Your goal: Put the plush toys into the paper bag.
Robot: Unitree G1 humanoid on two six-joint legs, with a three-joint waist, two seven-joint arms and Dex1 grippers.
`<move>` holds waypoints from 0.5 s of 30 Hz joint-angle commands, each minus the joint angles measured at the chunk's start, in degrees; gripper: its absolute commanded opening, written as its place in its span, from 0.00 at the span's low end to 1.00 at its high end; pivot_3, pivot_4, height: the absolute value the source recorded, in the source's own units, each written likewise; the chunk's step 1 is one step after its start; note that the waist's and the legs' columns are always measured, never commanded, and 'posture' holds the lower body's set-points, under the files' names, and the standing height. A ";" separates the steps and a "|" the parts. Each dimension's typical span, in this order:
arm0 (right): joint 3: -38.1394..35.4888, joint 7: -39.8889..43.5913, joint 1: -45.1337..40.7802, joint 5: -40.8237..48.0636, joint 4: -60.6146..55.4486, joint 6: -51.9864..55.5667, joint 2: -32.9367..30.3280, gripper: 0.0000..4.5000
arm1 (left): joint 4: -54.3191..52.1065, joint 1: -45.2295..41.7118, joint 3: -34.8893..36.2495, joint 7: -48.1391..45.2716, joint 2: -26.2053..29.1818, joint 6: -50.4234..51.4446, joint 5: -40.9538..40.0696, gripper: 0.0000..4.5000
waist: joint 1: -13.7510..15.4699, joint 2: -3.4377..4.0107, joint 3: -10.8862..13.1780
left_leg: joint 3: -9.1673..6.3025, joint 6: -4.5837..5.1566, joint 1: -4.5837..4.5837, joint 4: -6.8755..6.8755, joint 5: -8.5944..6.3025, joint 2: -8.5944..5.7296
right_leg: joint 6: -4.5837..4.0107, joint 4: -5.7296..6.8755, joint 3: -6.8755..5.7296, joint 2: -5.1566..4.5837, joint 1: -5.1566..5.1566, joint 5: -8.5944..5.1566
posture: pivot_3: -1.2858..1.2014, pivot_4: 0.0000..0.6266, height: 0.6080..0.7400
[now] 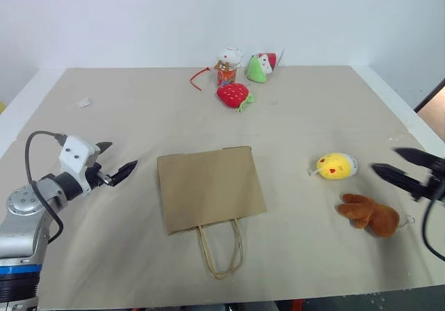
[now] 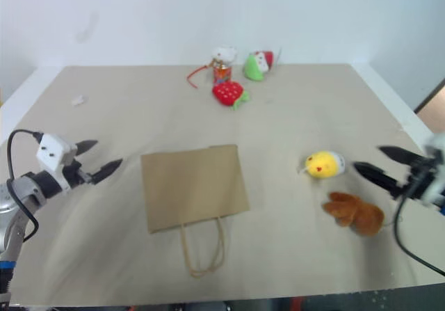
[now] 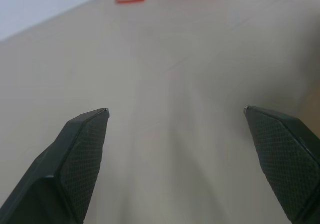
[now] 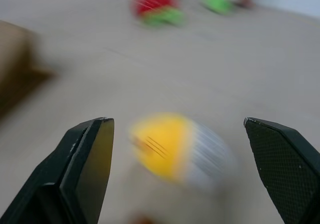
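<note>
The right gripper, jaws wide and empty, points at the yellow toy, which lies just ahead of its tips with its long axis across them; the brown toy lies nearer, beside it. The left gripper, also wide and empty, is well apart from both toys, with one flat paper bag between. Two toys lie here to the right of the bag, and three more toys lie far at the back.

5 plush toys, 1 paper bag

Both head cameras look forward and down over the whole table, from its near edge to the far wall. The left wrist camera skims low across bare tabletop toward the far edge. The right wrist camera sits close on the yellow toy, which the head views share.
</note>
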 commanded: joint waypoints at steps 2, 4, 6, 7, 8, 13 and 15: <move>9.54 0.53 -4.14 9.48 -18.57 8.35 1.09 1.00 | -10.70 -3.44 -2.57 -4.85 2.72 -0.39 -3.43 0.99 | 0.44 0.00 0.00 | -0.10 -0.01 -0.07 -0.01 0.00 -0.01 | -0.12 0.01 -0.05 0.00 0.02 -0.10 | 0.52 0.24 1.00; 12.71 4.02 -4.57 9.67 -21.97 8.17 0.01 1.00 | -14.92 -3.43 -6.57 -8.86 4.11 -1.89 -2.91 0.99 | 0.54 -0.01 0.00 | -0.13 -0.02 -0.12 -0.01 -0.02 -0.02 | -0.12 0.00 -0.06 0.00 0.01 -0.12 | 0.52 0.24 1.00; 15.05 6.99 -5.69 9.94 -23.56 8.11 -0.61 1.00 | -18.38 -1.75 -11.72 -15.08 6.22 -6.75 -0.27 0.99 | 0.57 -0.01 0.00 | -0.17 -0.05 -0.18 -0.01 -0.03 -0.04 | -0.08 0.00 -0.08 0.00 0.00 -0.17 | 0.52 0.24 1.00; 15.86 7.53 -6.38 10.27 -23.95 8.30 -0.47 1.00 | -18.86 -1.04 -13.28 -16.88 6.43 -8.44 0.38 0.99 | 0.57 -0.01 0.00 | -0.16 -0.09 -0.26 -0.01 -0.06 -0.07 | -0.04 0.00 -0.07 0.00 -0.05 -0.21 | 0.52 0.24 1.00; 16.35 7.49 -6.89 10.66 -24.21 8.64 -0.19 1.00 | -18.99 -0.58 -14.25 -17.89 6.39 -9.34 0.54 0.99 | 0.57 -0.01 0.00 | -0.16 -0.10 -0.28 -0.01 -0.06 -0.08 | -0.03 -0.02 -0.07 -0.01 -0.06 -0.22 | 0.52 0.24 1.00; 18.34 6.59 -7.52 9.76 -24.41 8.08 1.48 1.00 | -17.01 0.17 -20.92 -22.86 6.04 -16.12 3.66 0.99 | 0.35 -0.04 0.01 | 0.14 0.05 -0.24 0.05 -0.27 -0.23 | 0.15 -0.06 0.07 -0.14 -0.08 -0.31 | 0.52 0.24 1.00; 18.73 5.20 -7.63 9.48 -24.67 8.20 2.36 1.00 | -16.07 -0.12 -23.72 -25.33 5.65 -19.15 4.86 0.99 | 0.41 -0.05 0.02 | 0.03 0.05 -0.25 0.11 -0.27 -0.18 | 0.14 -0.06 -0.02 -0.12 -0.05 -0.30 | 0.52 0.24 1.00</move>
